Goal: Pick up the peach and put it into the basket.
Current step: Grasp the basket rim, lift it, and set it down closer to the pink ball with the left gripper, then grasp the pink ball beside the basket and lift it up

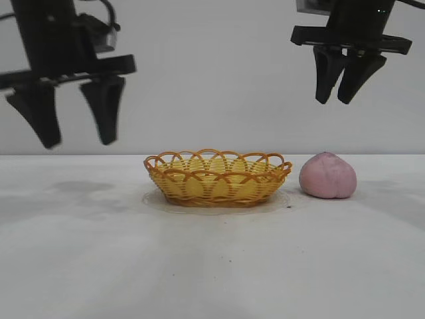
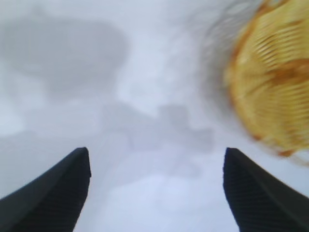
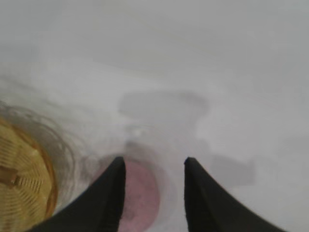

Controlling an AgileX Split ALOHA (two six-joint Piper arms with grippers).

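White tabletop [image 1: 212, 266] is carrying the basket [image 1: 218, 177] at its middle, with the peach [image 1: 327, 175] lying just to the basket's right, apart from it. High above the peach, the right end effector [image 1: 348, 83] is hanging with its fingers a little apart. At upper left, the left end effector [image 1: 73, 113] is hovering with fingers wide apart, gripping nothing.

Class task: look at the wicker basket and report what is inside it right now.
Nothing shows inside the basket: only its woven wall and floor appear through the looped rim. The peach sits beside it on the table. The floor's far part is hidden by the wall.
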